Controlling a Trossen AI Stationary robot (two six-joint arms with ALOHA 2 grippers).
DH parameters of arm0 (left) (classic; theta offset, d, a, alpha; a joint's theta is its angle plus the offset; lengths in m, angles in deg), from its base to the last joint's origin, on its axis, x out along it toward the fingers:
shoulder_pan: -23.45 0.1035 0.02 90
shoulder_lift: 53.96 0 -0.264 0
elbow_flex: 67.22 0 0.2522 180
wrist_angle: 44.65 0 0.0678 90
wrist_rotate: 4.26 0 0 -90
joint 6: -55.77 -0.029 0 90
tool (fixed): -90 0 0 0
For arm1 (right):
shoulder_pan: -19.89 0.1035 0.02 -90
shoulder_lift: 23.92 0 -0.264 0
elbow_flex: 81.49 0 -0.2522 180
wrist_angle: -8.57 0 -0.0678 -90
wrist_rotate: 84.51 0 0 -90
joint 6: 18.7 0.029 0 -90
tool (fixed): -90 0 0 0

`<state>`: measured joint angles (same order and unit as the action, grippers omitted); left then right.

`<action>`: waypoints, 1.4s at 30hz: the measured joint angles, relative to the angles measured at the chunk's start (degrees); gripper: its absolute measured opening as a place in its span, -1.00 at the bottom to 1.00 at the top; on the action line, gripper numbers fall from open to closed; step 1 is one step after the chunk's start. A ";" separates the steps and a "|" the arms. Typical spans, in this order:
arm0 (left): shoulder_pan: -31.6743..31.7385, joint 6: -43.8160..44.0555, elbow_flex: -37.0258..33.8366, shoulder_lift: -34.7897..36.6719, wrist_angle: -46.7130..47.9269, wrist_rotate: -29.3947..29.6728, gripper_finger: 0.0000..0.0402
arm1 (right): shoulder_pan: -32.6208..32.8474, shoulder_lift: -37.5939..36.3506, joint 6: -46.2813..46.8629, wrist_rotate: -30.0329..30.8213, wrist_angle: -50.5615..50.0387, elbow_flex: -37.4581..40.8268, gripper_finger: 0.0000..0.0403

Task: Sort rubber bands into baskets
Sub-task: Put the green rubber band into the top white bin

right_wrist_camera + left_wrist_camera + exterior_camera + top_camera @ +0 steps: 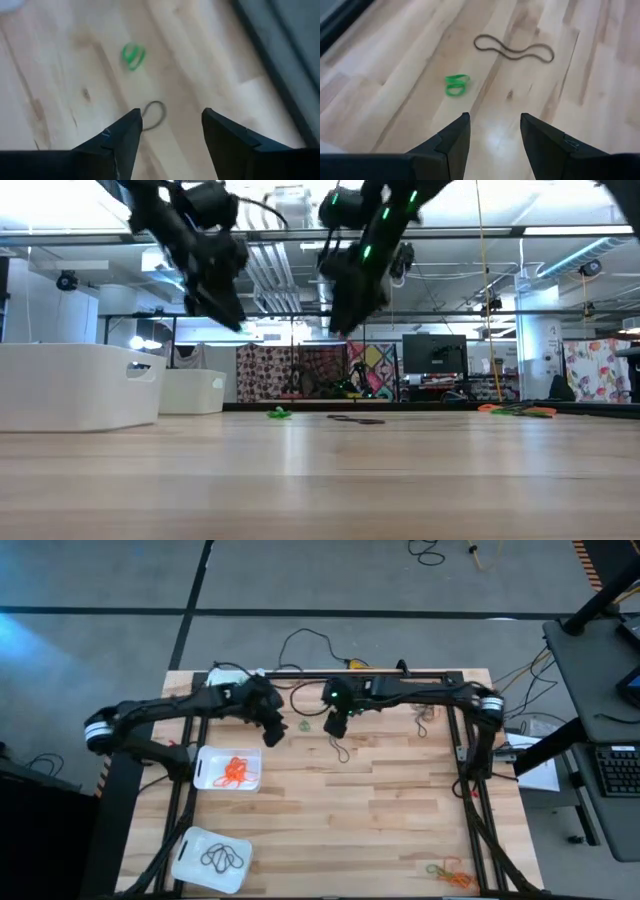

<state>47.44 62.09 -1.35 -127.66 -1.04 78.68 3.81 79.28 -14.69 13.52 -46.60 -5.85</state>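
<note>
Lying loose on the wood near the back-middle of the table is a small green rubber band (304, 726), folded over itself into a double loop; it sits flat, untouched. Just beside it is a long thin dark band (342, 751), wavy w/ a pinch mid-way. More bands: an orange tangle (236, 772) inside the middle basket (205, 762) on the left side, dark loops (222, 859) inside the lower-left basket (190, 846), and an orange-and-green clump (449, 871) on bare wood at the near right corner. The baskets are shallow white plastic w/ rounded corners; I see three from above.

Left gripper (272, 730) hangs above the table close to the green band, fingers (454, 140) spread apart, nothing between them. Right gripper (335, 726) hangs on the other side of that band, also spread wide & empty, w/ a green light lit on its wrist.

No readable writing or labels anywhere.

Table (380, 800) is pale butcher-block planks in a black frame. Low view shows a big workshop behind: exposed ceiling pipes, a monitor (434, 355), patterned cloth hangings (290, 367). Grey floor around, black cables, a desk w/ keyboard (620, 770) at right.
</note>
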 joint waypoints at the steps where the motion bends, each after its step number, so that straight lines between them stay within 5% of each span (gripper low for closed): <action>1: -0.05 -1.44 0.00 -1.56 -1.08 -0.06 -0.21 | 0.45 -1.97 0.02 1.74 -0.64 0.02 0.01; 12: 0.10 -13.84 0.17 -15.18 -14.28 -4.64 -0.21 | 6.46 -16.88 7.42 11.62 -0.20 0.26 0.01; 22: 0.65 -13.52 0.98 -25.58 -20.92 2.22 -0.21 | 11.08 -17.82 13.54 13.07 -3.39 0.48 0.01; 32: 1.83 -12.64 1.84 -32.37 -25.03 1.48 -0.24 | 11.16 -17.69 15.07 13.19 -11.35 0.76 0.01; 38: 1.91 -10.88 2.03 -32.42 -23.95 3.92 -0.65 | 7.99 -17.75 18.57 14.64 -24.43 2.13 0.01; 42: 2.68 -6.53 2.03 -31.72 -22.87 4.41 -0.95 | 5.68 -17.79 18.03 14.44 -24.75 5.13 0.01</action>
<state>50.13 55.56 0.69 -159.38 -23.91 83.09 9.49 61.49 3.34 27.97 -71.35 -0.73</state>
